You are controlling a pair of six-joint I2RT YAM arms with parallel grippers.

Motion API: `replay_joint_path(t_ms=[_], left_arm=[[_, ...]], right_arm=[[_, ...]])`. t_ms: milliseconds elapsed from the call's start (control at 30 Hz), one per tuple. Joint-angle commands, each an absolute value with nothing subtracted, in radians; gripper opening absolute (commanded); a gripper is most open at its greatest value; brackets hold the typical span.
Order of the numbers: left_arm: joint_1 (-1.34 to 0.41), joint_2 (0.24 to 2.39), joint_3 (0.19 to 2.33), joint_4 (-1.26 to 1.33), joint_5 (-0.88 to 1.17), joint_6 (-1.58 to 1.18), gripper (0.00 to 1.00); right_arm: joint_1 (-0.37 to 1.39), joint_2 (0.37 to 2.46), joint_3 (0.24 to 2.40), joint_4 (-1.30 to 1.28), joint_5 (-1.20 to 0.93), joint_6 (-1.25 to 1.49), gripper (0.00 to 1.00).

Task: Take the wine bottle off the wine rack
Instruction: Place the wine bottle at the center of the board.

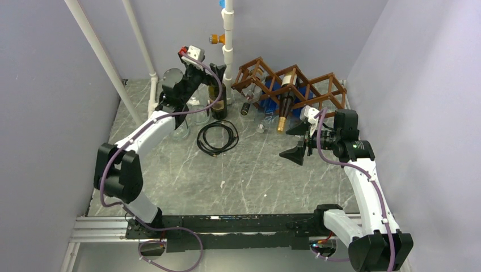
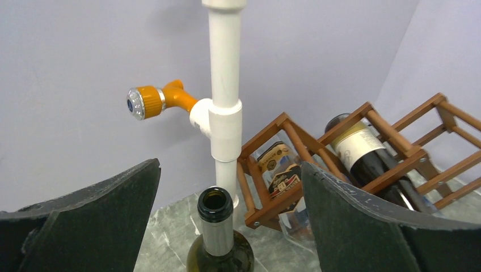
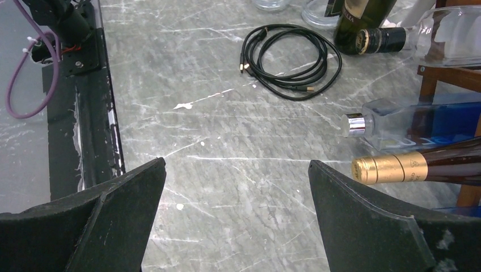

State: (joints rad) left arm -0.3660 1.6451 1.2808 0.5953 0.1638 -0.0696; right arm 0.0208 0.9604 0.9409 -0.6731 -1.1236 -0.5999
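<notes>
Left tool [image 2: 230, 164] & right tool [image 3: 237, 164] both gape open, left one short of the upright wine bottle [image 2: 218, 238], so go in crooked & you'll prob topple it.

The wine rack [image 1: 326, 77] was reddish-brown wood. The table [image 1: 255, 170] was grey, marbled with thin white veins. The standing wine bottle [image 2: 218, 241] was dark olive-green glass with a pale grey band round its neck. The gold-capped bottle [image 3: 420, 164] had a dark brown body and shiny gold foil. The square bottle [image 3: 397, 122] beside it was clear, with a silver cap and blue showing at its base. The pipe [image 2: 225, 85] was white, and its nozzle [image 2: 164, 99] was orange with a silver-ringed blue tip. The coiled cable [image 1: 217, 137] was black. The left end effector [image 2: 230, 164] and right end effector [image 3: 236, 163] had matte black fingers. The left arm [image 1: 147, 130] and right arm [image 1: 363, 181] were white with black joints, trailing purple wiring [image 3: 10, 85]. The walls [image 1: 45, 113] were pale lavender.
</notes>
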Motion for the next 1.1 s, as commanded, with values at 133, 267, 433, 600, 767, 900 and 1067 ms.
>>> replay_joint_path(t_ms=[133, 267, 433, 600, 767, 900, 1067], left_arm=[[-0.363, 1.455, 1.266, 0.354, 0.265, -0.139, 1.0], [-0.361, 1.389, 1.283, 0.198, 0.311, -0.146, 1.0], [-0.359, 1.297, 1.226, 0.106, 0.382, -0.158, 1.0], [-0.359, 1.23, 1.157, 0.045, 0.425, -0.14, 1.0], [-0.359, 1.188, 1.108, 0.011, 0.446, -0.122, 1.0], [-0.359, 1.124, 1.051, 0.002, 0.414, -0.098, 0.99], [-0.359, 1.042, 0.956, 0.068, 0.417, -0.1, 1.0]], right_arm=[[0.025, 0.957, 0.947, -0.668, -1.11, -0.631, 1.0], [0.023, 0.955, 0.943, -0.667, -1.094, -0.64, 1.0], [0.02, 0.946, 0.931, -0.652, -1.07, -0.648, 1.0], [-0.02, 0.957, 0.936, -0.669, -1.08, -0.674, 1.0], [-0.088, 0.971, 0.93, -0.694, -1.14, -0.713, 1.0], [-0.157, 0.984, 0.925, -0.718, -1.186, -0.752, 1.0], [-0.242, 1.003, 0.922, -0.75, -1.23, -0.797, 1.0]])
